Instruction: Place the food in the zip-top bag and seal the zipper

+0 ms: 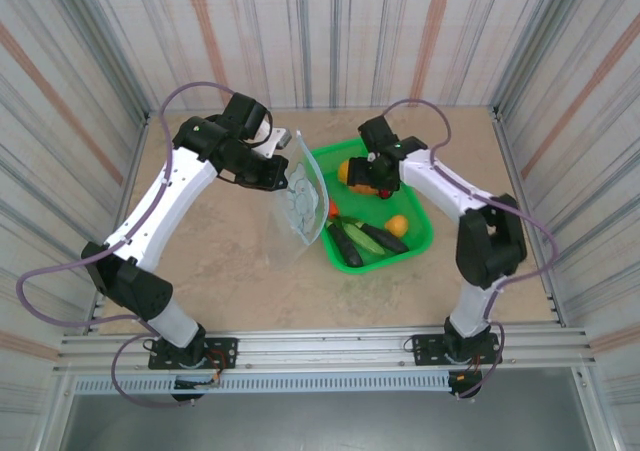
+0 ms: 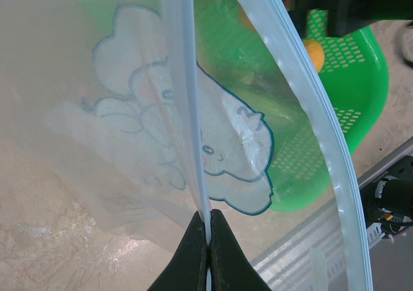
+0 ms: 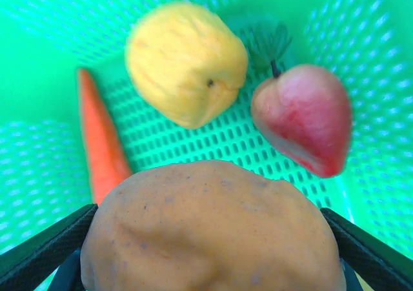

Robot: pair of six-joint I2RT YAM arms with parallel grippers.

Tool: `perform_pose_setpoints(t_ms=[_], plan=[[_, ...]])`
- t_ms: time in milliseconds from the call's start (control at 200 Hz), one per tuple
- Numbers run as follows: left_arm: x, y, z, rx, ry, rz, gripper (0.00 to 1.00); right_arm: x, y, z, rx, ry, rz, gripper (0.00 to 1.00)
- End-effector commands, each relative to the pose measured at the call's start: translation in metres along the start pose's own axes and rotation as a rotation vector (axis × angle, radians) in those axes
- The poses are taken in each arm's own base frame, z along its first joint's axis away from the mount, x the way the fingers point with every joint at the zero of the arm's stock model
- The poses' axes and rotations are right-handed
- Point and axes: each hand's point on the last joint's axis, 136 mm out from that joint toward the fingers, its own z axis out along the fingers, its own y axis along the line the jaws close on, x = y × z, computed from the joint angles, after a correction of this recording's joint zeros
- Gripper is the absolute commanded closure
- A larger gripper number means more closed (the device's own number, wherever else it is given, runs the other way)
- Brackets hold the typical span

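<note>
- Bag (image 1: 305, 206) of clear floppy plastic with pale-blue printed shapes, hanging upright over the bench (image 1: 230, 261), just left of the green mesh basket (image 1: 390, 259). Lower edge near or on the bench, cannot tell which.
- Left jaws pressed together at the bag's top edge, pinching one side of the zipper (image 2: 187, 110). From the left wrist, two black fingertips (image 2: 193, 252) flat against each other, the light-blue strip rising from between them.
- Mouth of the bag open: the strip's other side curving off to the right, well apart from the pinched side.
- Right jaws low over the far part of the basket, closed around a round orange-brown fruit (image 3: 213, 233), with a black finger (image 3: 39, 249) against each flank.
- Beneath that fruit, on the mesh floor: yellow fruit (image 3: 187, 68), red strawberry (image 3: 303, 117) with a dark green leaf, and carrot (image 3: 100, 136) lengthwise to the left.
- From above, in the near part of the basket: small orange fruit (image 1: 397, 225), cucumber (image 1: 368, 239) and dark long pieces (image 1: 343, 243), lying side by side.
- Small red bit (image 1: 333, 209) at the basket's left rim next to the bag, too small to name.
</note>
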Motion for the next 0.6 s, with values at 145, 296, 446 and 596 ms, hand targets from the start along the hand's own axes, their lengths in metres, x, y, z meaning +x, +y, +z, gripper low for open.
perform_pose_setpoints(t_ms=[145, 296, 446, 596], plan=[[-0.011, -0.016, -0.002, 0.075, -0.026, 0.016, 1.0, -0.02, 0.053, -0.139, -0.306, -0.241, -0.251, 0.21], [-0.01, -0.024, 0.001, 0.124, -0.013, 0.03, 1.0, 0.007, 0.103, -0.196, -0.55, -0.345, -0.52, 0.2], [-0.008, -0.027, 0.0, 0.145, -0.007, 0.047, 1.0, 0.04, 0.136, -0.218, -0.68, -0.427, -0.797, 0.16], [-0.006, -0.031, -0.003, 0.181, -0.006, 0.037, 1.0, 0.057, 0.15, -0.215, -0.789, -0.514, -0.958, 0.16]])
